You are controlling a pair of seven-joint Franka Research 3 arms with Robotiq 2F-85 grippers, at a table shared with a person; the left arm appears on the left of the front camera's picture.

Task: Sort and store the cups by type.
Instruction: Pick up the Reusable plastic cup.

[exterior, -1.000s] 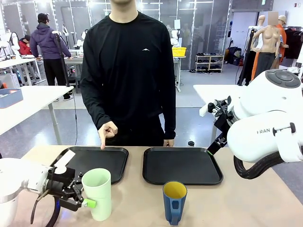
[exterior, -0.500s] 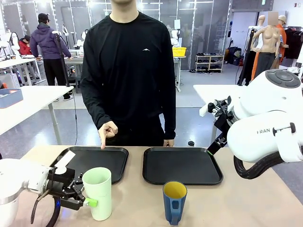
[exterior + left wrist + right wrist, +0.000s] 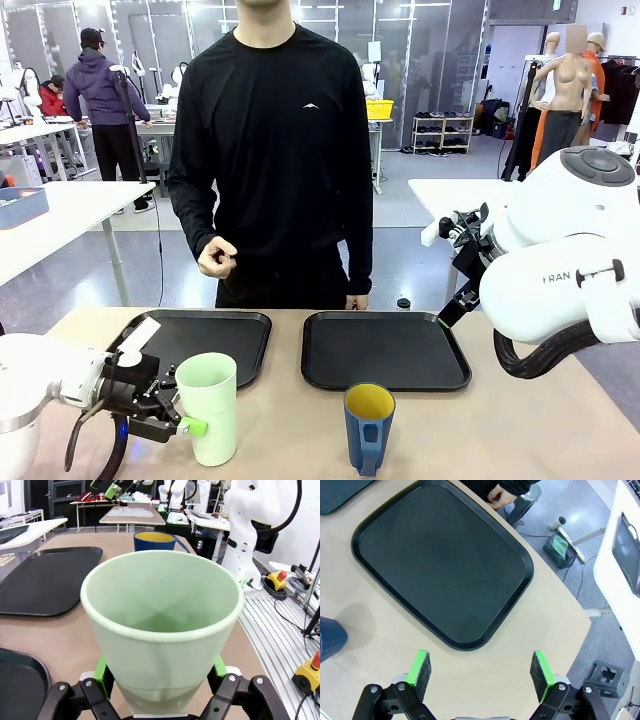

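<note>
between the green pads (image 3: 102,672) of the left pincer (image 3: 160,675) stands the mint tumbler (image 3: 160,610), clamped low.

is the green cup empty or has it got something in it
Empty: the left wrist view looks into the green cup and shows its bare pale inside down to the bottom.

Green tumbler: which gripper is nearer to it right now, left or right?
Left. The left gripper has its pads against both sides of the green tumbler. The right gripper hangs open above the table by the right tray, well away from it.
</note>
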